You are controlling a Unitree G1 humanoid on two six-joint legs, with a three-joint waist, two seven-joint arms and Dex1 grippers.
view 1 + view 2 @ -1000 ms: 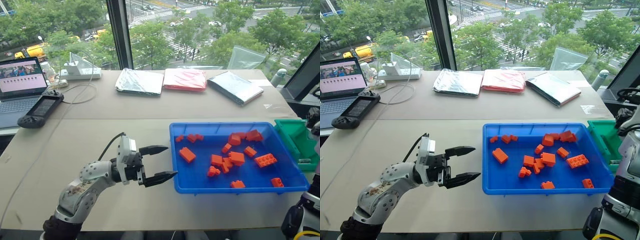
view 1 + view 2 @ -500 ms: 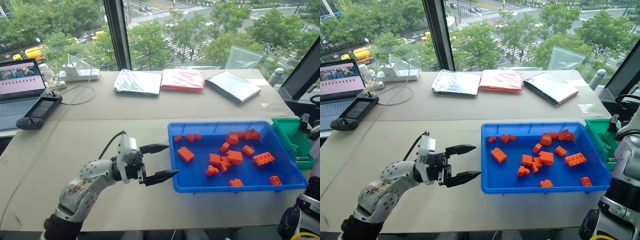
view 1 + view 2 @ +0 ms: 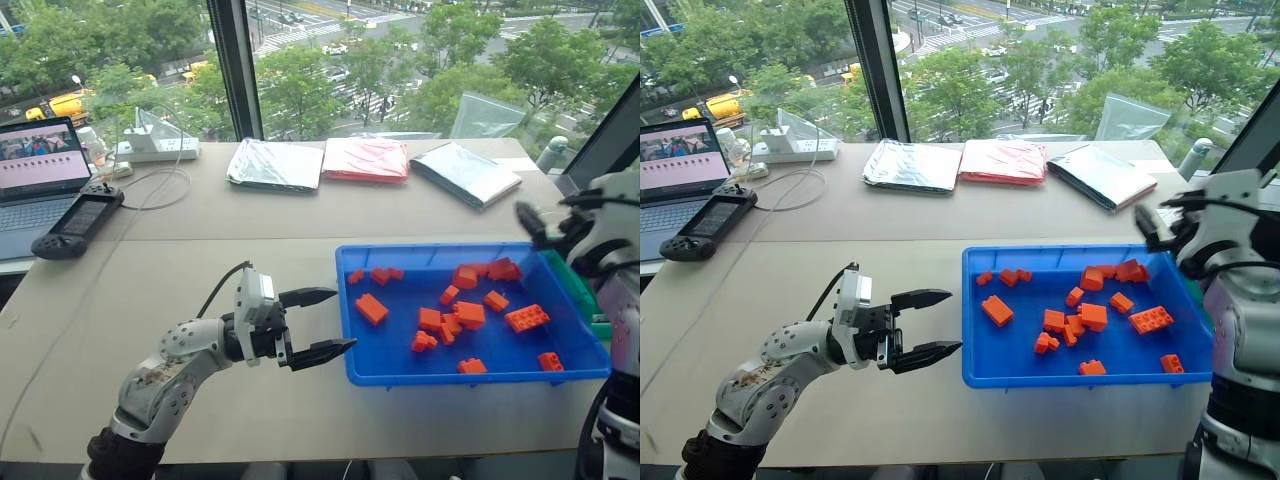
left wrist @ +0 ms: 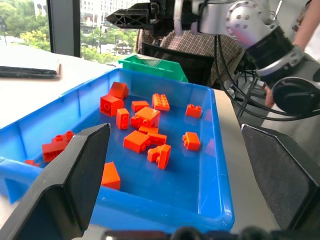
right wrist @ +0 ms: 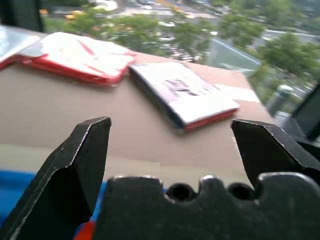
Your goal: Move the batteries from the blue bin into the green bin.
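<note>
No small silver-grey metal batteries can be made out in the large shallow bright-blue plastic bin [image 3: 352, 330]; what lies on its floor is a scatter of orange plastic toy bricks [image 3: 452, 316], most of them toward the middle and the far right corner. The smaller, deeper green plastic bin [image 4: 150, 65] stands against the blue bin's right end, largely hidden behind the right arm in the head views, so its contents cannot be read. Whether any batteries sit inside it cannot be told.

The right gripper [image 3: 528, 222] hangs above the far right corner of the blue bin, near the green bin, with its black fingers [image 5: 75, 165] spread wide and nothing between them. The left gripper [image 3: 318, 324] hovers just off the blue bin's left wall, apart from it, pointing toward the tray; its fingers [image 4: 75, 185] are also wide and empty.

Judging by the tray, the transfer looks finished or close to it: nothing battery-like is left to pick, though one tucked behind a brick cannot be ruled out.

Farther back on the brown desk [image 3: 200, 250] lie two silver foil pouches [image 3: 278, 163] and a red one [image 3: 368, 158]; a laptop [image 3: 35, 170] and a black handheld controller [image 3: 78, 222] sit at the left.
</note>
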